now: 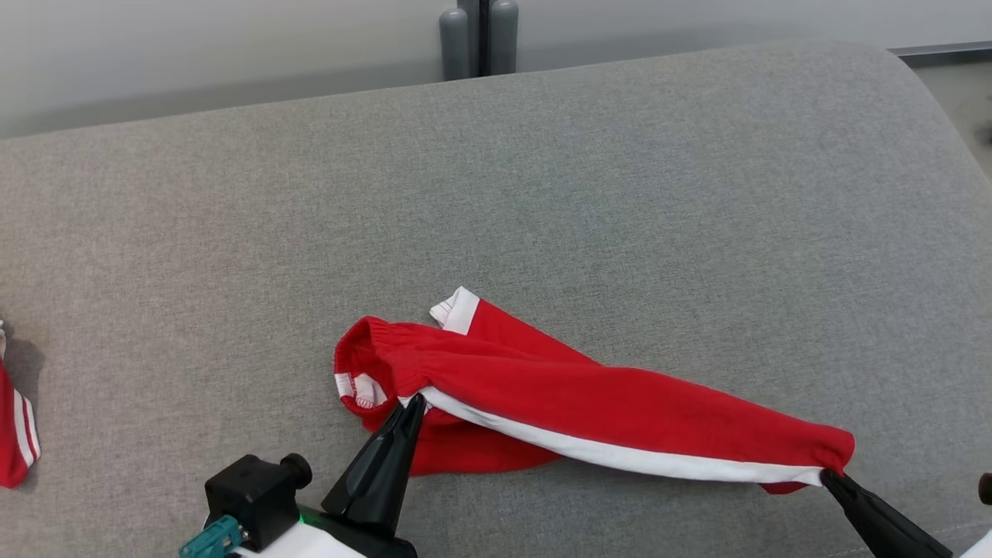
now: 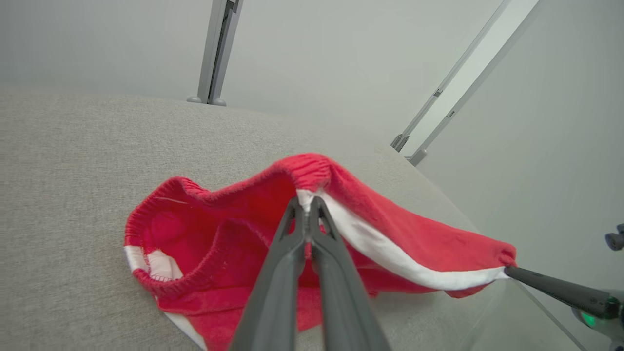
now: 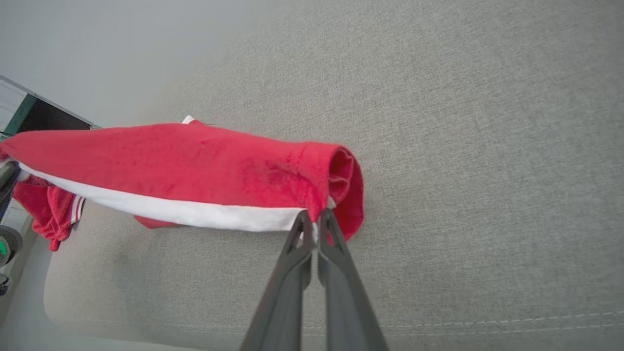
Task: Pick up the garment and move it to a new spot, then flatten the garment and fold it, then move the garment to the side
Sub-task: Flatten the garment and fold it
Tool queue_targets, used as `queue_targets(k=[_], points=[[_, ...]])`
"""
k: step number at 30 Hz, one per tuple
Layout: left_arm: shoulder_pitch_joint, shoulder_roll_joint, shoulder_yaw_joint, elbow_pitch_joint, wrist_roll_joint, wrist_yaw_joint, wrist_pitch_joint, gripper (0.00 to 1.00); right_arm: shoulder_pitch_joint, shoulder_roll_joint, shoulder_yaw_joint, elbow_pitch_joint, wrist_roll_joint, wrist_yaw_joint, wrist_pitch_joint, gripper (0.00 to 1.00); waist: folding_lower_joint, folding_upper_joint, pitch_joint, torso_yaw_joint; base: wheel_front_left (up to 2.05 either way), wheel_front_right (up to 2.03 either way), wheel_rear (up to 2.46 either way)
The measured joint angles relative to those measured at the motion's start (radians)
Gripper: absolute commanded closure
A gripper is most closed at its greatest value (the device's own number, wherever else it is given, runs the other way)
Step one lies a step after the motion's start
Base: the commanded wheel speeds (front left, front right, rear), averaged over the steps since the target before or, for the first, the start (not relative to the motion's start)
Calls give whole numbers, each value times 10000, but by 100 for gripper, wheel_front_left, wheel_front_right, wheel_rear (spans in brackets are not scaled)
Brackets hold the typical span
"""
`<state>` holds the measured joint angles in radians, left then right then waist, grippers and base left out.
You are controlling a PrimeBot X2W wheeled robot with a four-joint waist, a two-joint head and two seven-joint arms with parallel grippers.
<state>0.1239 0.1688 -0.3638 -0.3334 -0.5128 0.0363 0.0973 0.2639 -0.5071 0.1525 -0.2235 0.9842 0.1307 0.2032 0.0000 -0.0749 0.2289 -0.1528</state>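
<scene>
The garment (image 1: 589,395) is a pair of red shorts with a white side stripe, stretched left to right over the front part of the grey cushion (image 1: 542,194). My left gripper (image 1: 417,401) is shut on the white stripe at the elastic waistband end (image 2: 308,197). At the lower right my right gripper (image 1: 826,474) is shut on the hem end of the stripe (image 3: 316,214). The cloth hangs lifted between the two grips, and its lower layer sags onto the cushion. In the left wrist view the right gripper's fingers (image 2: 541,284) show at the far end of the garment (image 2: 390,229).
Another red cloth with white stripes (image 1: 15,434) lies at the cushion's left edge, also seen as red cloth (image 3: 48,214) in the right wrist view. Grey posts (image 1: 479,39) stand behind the cushion. Open cushion surface stretches behind and to both sides of the garment.
</scene>
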Motion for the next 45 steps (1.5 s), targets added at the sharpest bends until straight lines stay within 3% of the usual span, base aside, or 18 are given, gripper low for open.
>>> queue_targets(k=[8, 12, 14, 17, 22, 26, 29, 32, 37, 41, 45], points=[[-1174, 117, 119, 286, -42, -270, 144, 100, -1292, -58, 17, -10, 36, 0, -107, 100, 0, 0, 418, 276, 0, 0, 0], [-2586, 403, 314, 520, 48, -537, 558, 100, -2492, -84, -59, -2, 295, 0, 151, 100, 0, 1, 640, 366, 0, 0, 0], [-4467, 723, 669, 968, 56, -780, 1118, 100, -4103, -134, -201, 188, 663, 0, 755, 100, 0, 1, 916, 464, 0, 0, 0], [-5916, 849, 945, 1498, -35, -899, 1499, 100, -5316, -98, -401, 660, 723, 0, 1277, 100, 0, 1, 1150, 522, 0, 0, 0], [-9375, 541, 1183, 3402, -690, -1139, 2301, 100, -8853, 663, -729, 2203, 372, 0, 2637, 100, 0, 1, 1869, 678, 0, 0, 0], [-11653, 242, 1179, 5377, -585, -1200, 2157, 100, -11666, 1998, -836, 3843, -677, -2, 2972, 100, 0, 3, 2454, 782, 0, 0, 0], [-13106, 35, 1220, 6740, -213, -1170, 1415, 100, -13658, 3097, -1187, 5120, -1829, -2, 2176, 100, 0, 3, 2835, 805, 0, 0, 0], [-14428, -44, 1256, 7981, 282, -1129, 272, 100, -15334, 3986, -1615, 6238, -2986, 0, 711, 100, 0, 3, 3150, 743, 0, 0, 0], [-16375, -217, 1162, 9637, 934, -1116, -1720, 100, -17324, 4452, -2079, 7674, -3797, 0, -1559, 100, 0, 3, 3557, 508, 0, 0, 0], [-16928, -382, 1028, 10865, 1030, -1327, -2905, 100, -17512, 4510, -1478, 8500, -3630, 0, -2220, 100, 0, 3, 3793, 306, 0, 0, 0], [-15840, -600, 698, 11837, 698, -1590, -3375, 100, -16189, 4474, -245, 8763, -3018, 0, -2276, 100, 1, 4, 3799, 285, 0, 0, 0]])
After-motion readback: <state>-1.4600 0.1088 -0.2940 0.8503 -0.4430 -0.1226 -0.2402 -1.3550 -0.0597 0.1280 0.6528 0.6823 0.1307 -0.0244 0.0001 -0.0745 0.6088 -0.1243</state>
